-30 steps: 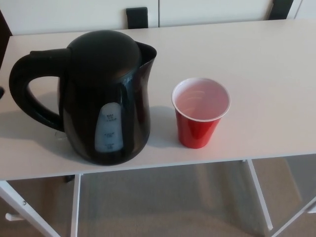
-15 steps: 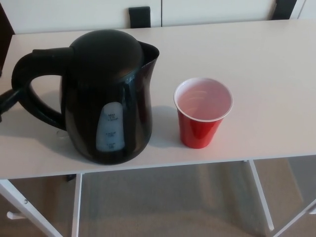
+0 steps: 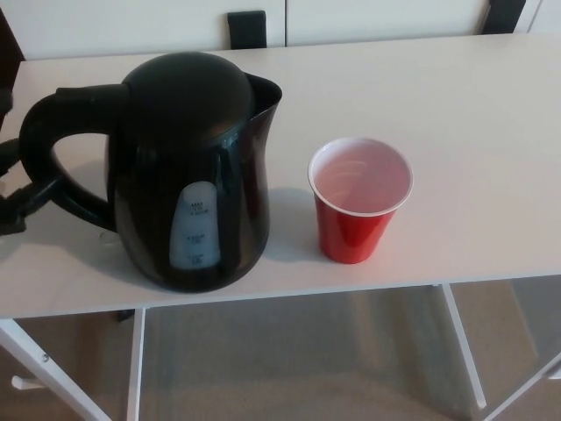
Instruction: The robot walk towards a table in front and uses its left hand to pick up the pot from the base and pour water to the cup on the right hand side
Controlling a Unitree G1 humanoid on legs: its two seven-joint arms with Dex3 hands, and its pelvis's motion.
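Kettle (image 3: 188, 175) and red cup (image 3: 359, 202) on white surface (image 3: 473, 105).
Left hand (image 3: 17, 197) beside the handle (image 3: 53, 158); its fingers are open.

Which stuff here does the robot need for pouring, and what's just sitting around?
For the job:
kettle
red cup
left hand, at the kettle's handle
table they stand on

Just there:
dark chair back behind the table
floor below
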